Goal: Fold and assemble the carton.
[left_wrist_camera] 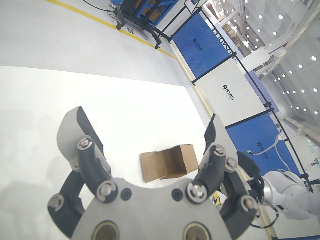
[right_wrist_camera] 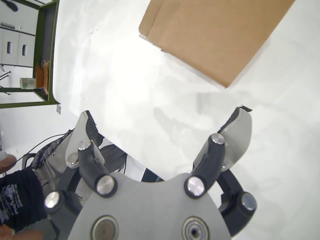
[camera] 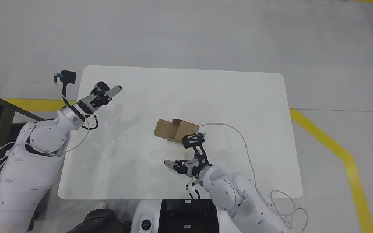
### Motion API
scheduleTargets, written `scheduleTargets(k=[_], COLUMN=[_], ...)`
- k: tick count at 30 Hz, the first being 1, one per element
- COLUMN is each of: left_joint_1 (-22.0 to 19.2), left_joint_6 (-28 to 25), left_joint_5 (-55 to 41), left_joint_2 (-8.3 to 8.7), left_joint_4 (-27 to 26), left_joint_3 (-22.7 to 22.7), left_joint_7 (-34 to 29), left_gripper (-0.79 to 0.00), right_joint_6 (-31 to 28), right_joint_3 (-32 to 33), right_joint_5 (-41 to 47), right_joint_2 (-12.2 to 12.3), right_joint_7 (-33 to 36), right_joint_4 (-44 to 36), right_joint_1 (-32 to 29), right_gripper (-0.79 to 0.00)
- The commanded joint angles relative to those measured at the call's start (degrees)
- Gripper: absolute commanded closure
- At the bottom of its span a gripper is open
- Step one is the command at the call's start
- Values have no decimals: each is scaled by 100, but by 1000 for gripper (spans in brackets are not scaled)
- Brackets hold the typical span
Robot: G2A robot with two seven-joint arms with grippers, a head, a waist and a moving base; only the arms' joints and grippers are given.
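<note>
The right pincer [right_wrist_camera: 165,113] is spread wide and holds nothing. It hovers over the worktop [right_wrist_camera: 120,81] just on the robot's side of the carton [right_wrist_camera: 220,31], without touching it. From above, this pincer [camera: 183,152] sits near the worktop's near edge, its arm bent in from the lower right.

The carton [camera: 175,129] lies on its side around the middle of the worktop [camera: 233,99]. It is brown cardboard, partly formed. In the left wrist view its open end [left_wrist_camera: 175,162] shows bare inner walls, and a flap [left_wrist_camera: 151,167] lies flat beside the opening.

The worktop is white with rounded corners. It stands on a grey floor [camera: 175,35] marked with a yellow line [camera: 326,140]. Blue and white partition panels [left_wrist_camera: 200,48] and a black rack of blue bins [left_wrist_camera: 140,1] stand farther off, and a green frame [right_wrist_camera: 45,51] stands beside the worktop.

The left pincer [left_wrist_camera: 146,114] is also wide open with nothing in it. From above, this pincer [camera: 108,90] is held over the far left part of the worktop, well apart from the carton.
</note>
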Motion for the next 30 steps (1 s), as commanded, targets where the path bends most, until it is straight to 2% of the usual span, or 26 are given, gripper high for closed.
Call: scheduleTargets(k=[1, 9, 19, 30], left_joint_1=[0, 0, 0, 0], left_joint_6=[0, 0, 0, 0], left_joint_5=[0, 0, 0, 0], left_joint_2=[0, 0, 0, 0], left_joint_4=[0, 0, 0, 0], left_joint_3=[0, 0, 0, 0], left_joint_7=[0, 0, 0, 0], left_gripper=[-785, -785, -785, -785], right_joint_6=[-248, -543, 17, 100], right_joint_3=[-43, -207, -173, 231], right_joint_5=[82, 359, 789, 1144], right_joint_2=[12, -88, -255, -317], right_joint_7=[56, -106, 82, -169], right_joint_4=[-76, 365, 1119, 1419], right_joint_1=[-60, 300, 924, 1309], right_gripper=[-785, -785, -785, -785])
